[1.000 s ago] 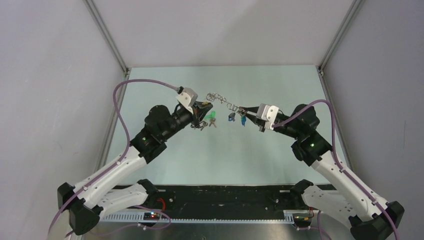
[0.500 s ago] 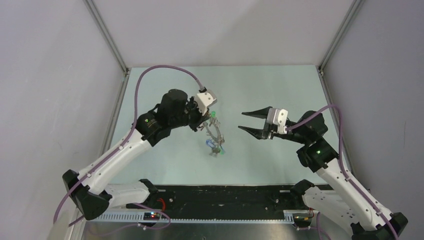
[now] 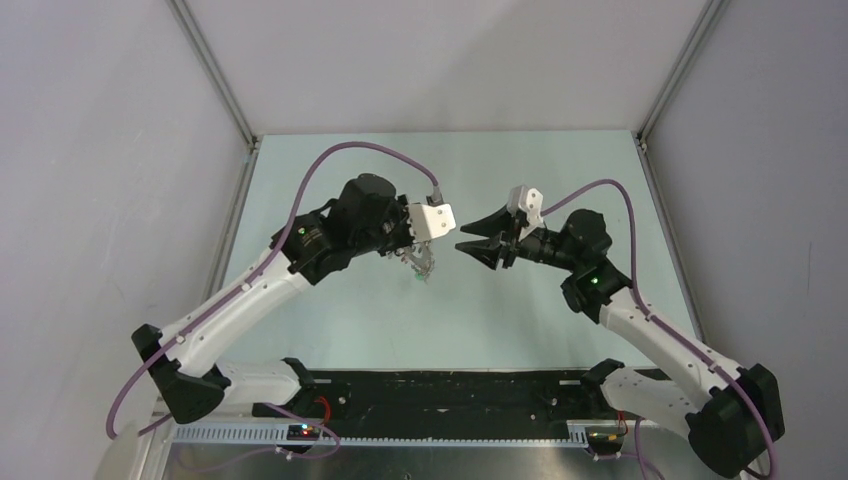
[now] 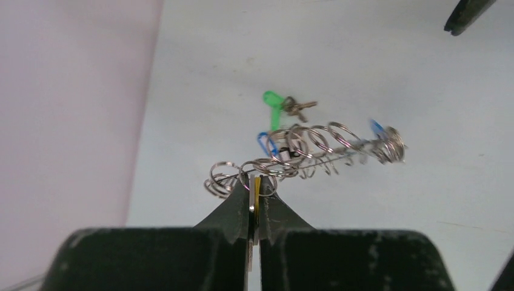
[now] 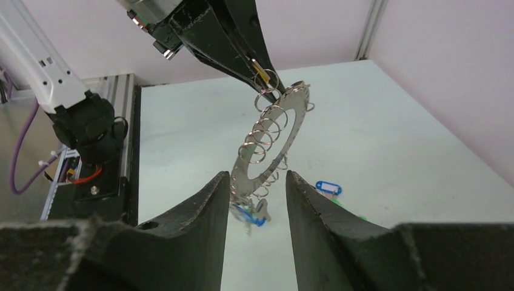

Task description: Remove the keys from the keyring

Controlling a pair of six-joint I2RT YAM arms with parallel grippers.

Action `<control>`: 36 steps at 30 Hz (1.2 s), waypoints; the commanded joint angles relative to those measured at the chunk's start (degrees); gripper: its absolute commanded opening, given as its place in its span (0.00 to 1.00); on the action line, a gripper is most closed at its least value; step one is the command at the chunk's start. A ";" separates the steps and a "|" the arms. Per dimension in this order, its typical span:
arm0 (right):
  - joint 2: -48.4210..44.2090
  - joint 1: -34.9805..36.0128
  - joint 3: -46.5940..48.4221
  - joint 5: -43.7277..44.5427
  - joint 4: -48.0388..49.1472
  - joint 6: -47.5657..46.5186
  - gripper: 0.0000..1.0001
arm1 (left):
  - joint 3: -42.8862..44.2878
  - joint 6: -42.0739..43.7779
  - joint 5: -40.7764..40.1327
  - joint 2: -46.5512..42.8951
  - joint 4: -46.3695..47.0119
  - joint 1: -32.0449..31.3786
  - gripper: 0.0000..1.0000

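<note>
My left gripper [image 4: 255,179] is shut on the rim of the keyring [image 4: 303,157], a flat grey disc fringed with small split rings. The keyring hangs tilted in the air in the right wrist view [image 5: 245,176]. A blue-tagged key [image 5: 251,216] dangles from its lower end. Loose keys lie on the table below: a green tag [image 4: 274,102] and a blue tag [image 5: 328,187]. My right gripper [image 5: 257,174] is open and empty, its fingertips close to the keyring's lower end [image 3: 421,262]. A dark tag shows behind the keyring's rings.
The pale green table [image 3: 520,300] is enclosed by grey walls on the left, back and right. A black rail with cables runs along the near edge [image 3: 450,395]. The two arms meet over the table's middle.
A second ago both grippers held the keyring stretched between them. The right gripper let go, opened and came back near. The left arm swung the keyring toward the table's middle.
</note>
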 commanded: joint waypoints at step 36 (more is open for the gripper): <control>13.60 -3.47 6.54 -11.69 21.60 9.76 0.34 | -7.51 37.39 13.75 -5.19 22.88 -0.89 0.00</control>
